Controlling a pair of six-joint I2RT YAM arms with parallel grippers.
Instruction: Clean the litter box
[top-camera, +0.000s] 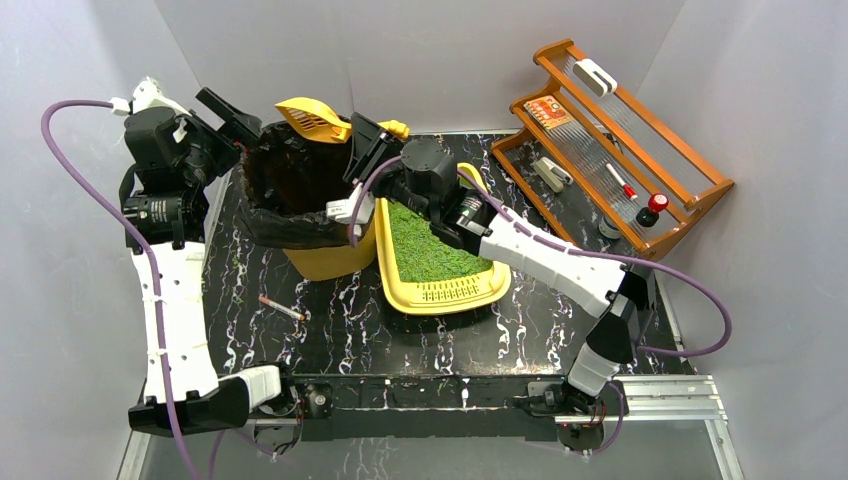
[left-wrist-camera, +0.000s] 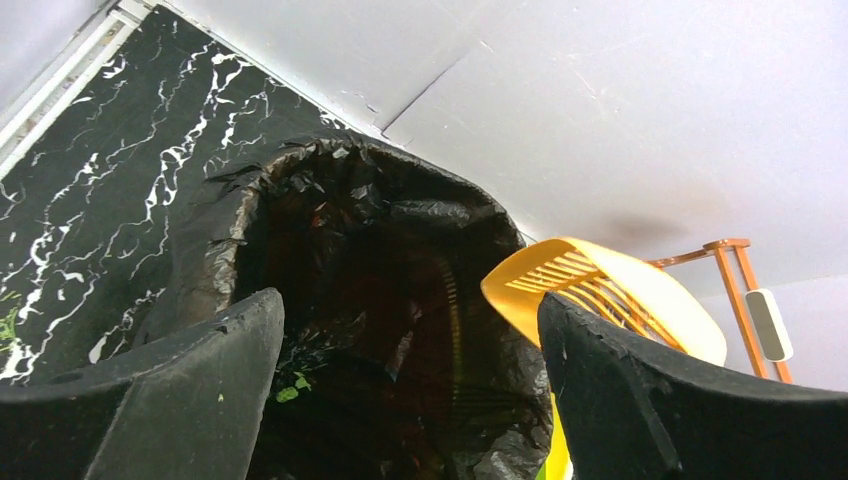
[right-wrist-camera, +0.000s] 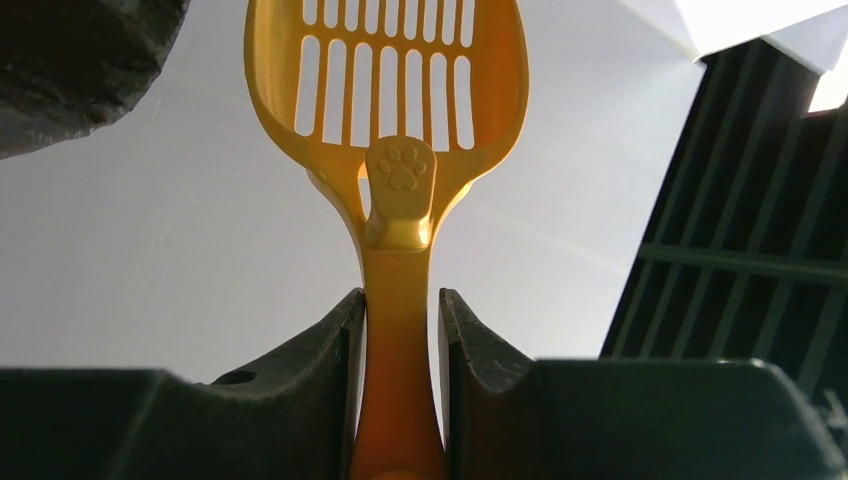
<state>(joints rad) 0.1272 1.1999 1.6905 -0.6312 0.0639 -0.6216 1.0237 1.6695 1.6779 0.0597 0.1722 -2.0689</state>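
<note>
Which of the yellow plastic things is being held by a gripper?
The slotted orange-yellow scoop, its handle clamped in the right gripper; the black-bagged yellow bin and the shallow yellow litter box sit on the table.

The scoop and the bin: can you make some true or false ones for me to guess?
1. The right tool grips the scoop by its handle. True.
2. The scoop lies flat in the litter. False: it is held up in the air by the bin.
3. The left tool is pinching the bag. False: its fingers are wide apart and hold nothing.
4. The litter in the litter box is green. True.
5. The bin has a white bag in it. False: the bag is black.
</note>
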